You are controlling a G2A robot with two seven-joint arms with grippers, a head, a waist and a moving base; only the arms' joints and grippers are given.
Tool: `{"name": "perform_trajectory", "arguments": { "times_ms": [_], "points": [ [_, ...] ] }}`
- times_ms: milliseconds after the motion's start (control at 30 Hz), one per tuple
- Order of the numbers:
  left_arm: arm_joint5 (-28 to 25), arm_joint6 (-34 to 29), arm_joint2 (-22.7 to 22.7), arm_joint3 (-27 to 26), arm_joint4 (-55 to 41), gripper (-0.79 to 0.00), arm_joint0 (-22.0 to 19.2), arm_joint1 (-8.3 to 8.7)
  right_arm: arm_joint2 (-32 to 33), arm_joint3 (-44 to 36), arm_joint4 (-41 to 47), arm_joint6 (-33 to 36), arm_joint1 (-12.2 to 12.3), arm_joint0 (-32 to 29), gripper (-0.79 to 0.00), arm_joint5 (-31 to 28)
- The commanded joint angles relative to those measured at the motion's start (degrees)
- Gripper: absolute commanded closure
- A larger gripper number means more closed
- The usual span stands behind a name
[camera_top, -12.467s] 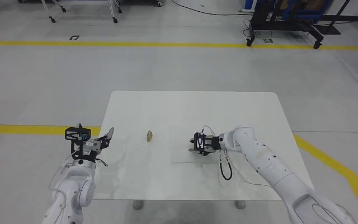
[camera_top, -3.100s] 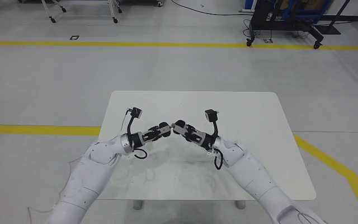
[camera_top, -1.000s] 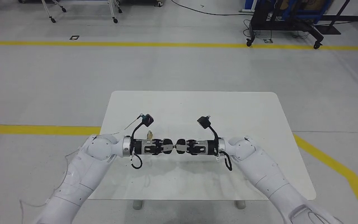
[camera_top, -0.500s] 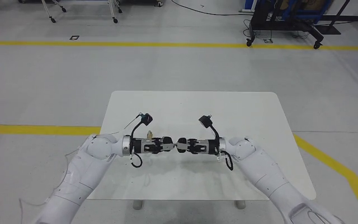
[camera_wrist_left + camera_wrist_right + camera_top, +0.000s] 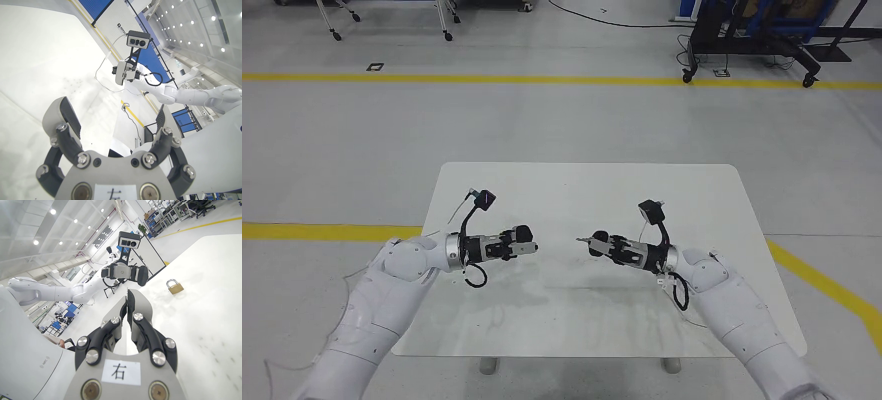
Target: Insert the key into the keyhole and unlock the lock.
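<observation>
Where the brass padlock (image 5: 174, 287) lies: flat on the worktop (image 5: 191, 330), toward its left edge, near the left gripper.
Left gripper (image 5: 113, 108): wide open, empty, above the worktop.
Right gripper (image 5: 127, 294): pinched tight on the key (image 5: 582, 240), well apart from the padlock, facing the left gripper.

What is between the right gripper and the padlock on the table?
Nothing lies on the table between the right gripper and the padlock. The open left gripper hangs close beside the padlock, though, and may crowd the approach.
</observation>
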Motion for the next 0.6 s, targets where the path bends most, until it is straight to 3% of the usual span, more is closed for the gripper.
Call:
{"name": "perform_trajectory", "arguments": {
  "times_ms": [0,200,300,567],
  "points": [
    [0.0,0.0,0.0,0.0,0.0,-0.785,0.0,0.0,0.0,0.0,0.0,0.0,0.0,0.0,0.0,0.0],
    [0.22,0.55,0.0,-0.38,0.45,-0.785,0.25,0.01,0.0,0.0,0.0,0.0,0.0,0.0,0.0,0.0],
    [-0.55,3.74,-2.93,-3.69,8.12,-0.785,1.63,0.91,0.0,0.0,0.0,0.0,0.0,0.0,0.0,0.0],
    [3.98,7.41,-18.09,-24.24,35.72,-0.785,13.86,5.0,0.0,0.0,0.0,0.0,0.0,0.0,0.0,0.0]
  ]
}}
